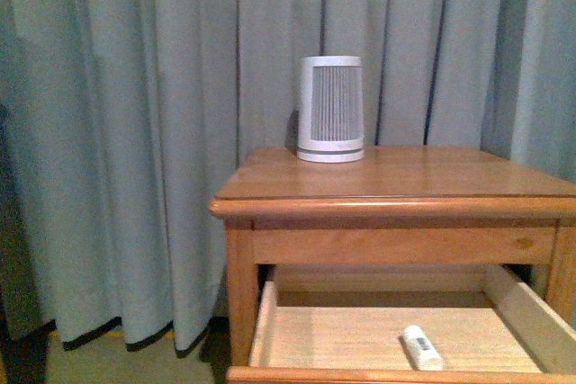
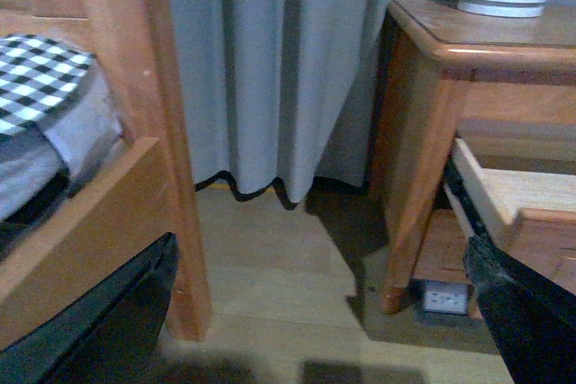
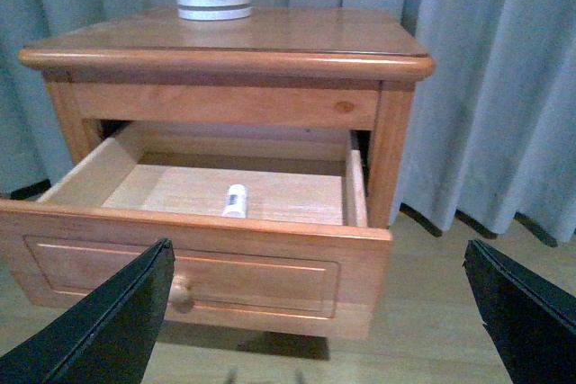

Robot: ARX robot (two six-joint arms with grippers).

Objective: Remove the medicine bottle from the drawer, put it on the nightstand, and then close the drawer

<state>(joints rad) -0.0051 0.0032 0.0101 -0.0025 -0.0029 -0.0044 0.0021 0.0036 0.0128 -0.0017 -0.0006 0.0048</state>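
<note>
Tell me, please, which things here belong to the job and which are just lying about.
Job: medicine bottle, lying in the open drawer; nightstand.
Lying about: ribbed white cylinder on the nightstand; curtain; bed frame.

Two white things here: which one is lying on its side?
The tiny medicine bottle, lying flat on the floor of the open drawer. The bigger ribbed white cylinder stands upright on top of the nightstand.

Left gripper fingers spread wide; right gripper fingers spread wide, holding nothing.
</note>
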